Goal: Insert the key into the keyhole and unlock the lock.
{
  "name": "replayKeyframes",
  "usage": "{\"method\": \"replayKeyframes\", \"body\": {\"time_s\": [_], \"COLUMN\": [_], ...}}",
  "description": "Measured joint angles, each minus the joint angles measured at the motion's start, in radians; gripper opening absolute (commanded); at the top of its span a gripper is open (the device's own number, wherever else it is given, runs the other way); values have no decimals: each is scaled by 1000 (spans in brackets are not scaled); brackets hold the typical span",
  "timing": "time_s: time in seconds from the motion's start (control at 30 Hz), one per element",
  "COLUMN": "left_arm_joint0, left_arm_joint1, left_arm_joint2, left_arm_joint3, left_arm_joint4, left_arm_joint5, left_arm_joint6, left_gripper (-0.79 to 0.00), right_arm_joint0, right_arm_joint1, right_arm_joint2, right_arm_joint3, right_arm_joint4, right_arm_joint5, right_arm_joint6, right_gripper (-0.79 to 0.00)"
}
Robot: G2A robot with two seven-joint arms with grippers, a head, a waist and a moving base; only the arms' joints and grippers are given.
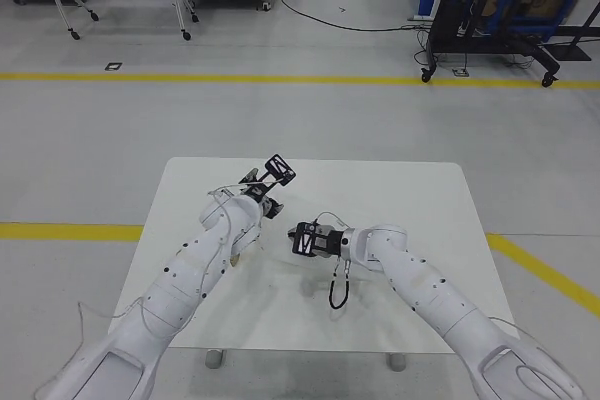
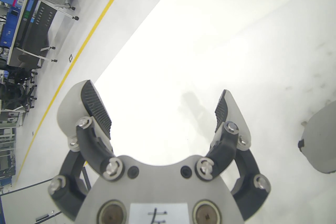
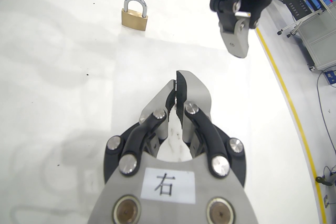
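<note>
Right gripper [image 3: 178, 80] hangs over the white table [image 3: 65, 78] with its two fingers pressed tight together, pads meeting at the tips. I cannot tell whether anything thin is caught between them. Ahead of those tips and well apart from them sits the one brass padlock [image 3: 134, 16] with its silver shackle closed. It lies off to the side away from the other arm, and whether it stands or lies flat I can't make out. There is bare table between gripper and padlock, and bare table all round the padlock too, marked by a few dark specks. Beyond the padlock the table's far edge curves across. On the right gripper's other side the table's side edge runs past, with grey floor and a yellow floor line [image 3: 288, 104] past it. Left gripper [image 2: 157, 104] is up in the air, higher than the right one and beyond it, toward that side edge. Its two ribbed fingers are spread wide with nothing between them. Ahead of it is open white table, then the edge and the floor. That makes two grippers, one padlock and one table. Each gripper body carries one white label with a single black character.
</note>
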Motion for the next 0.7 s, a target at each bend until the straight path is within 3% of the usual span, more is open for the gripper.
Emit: {"method": "replayKeyframes", "body": {"time_s": [0.3, 0.7], "left_arm_joint0": [-64, -102], "left_arm_joint1": [-50, -86], "left_arm_joint2": [67, 82], "left_arm_joint3": [164, 270], "left_arm_joint4": [-13, -9], "left_arm_joint5": [17, 35], "left_arm_joint6": [28, 74], "left_gripper": [0, 0], "right_arm_joint0": [-26, -63], "right_arm_joint1": [14, 29], "right_arm_joint2": [38, 113], "right_arm_joint3": [-27, -18], "right_arm_joint4": [6, 90], "right_arm_joint5": [16, 33], "right_arm_joint6": [-20, -73], "right_gripper": [-785, -785]}}
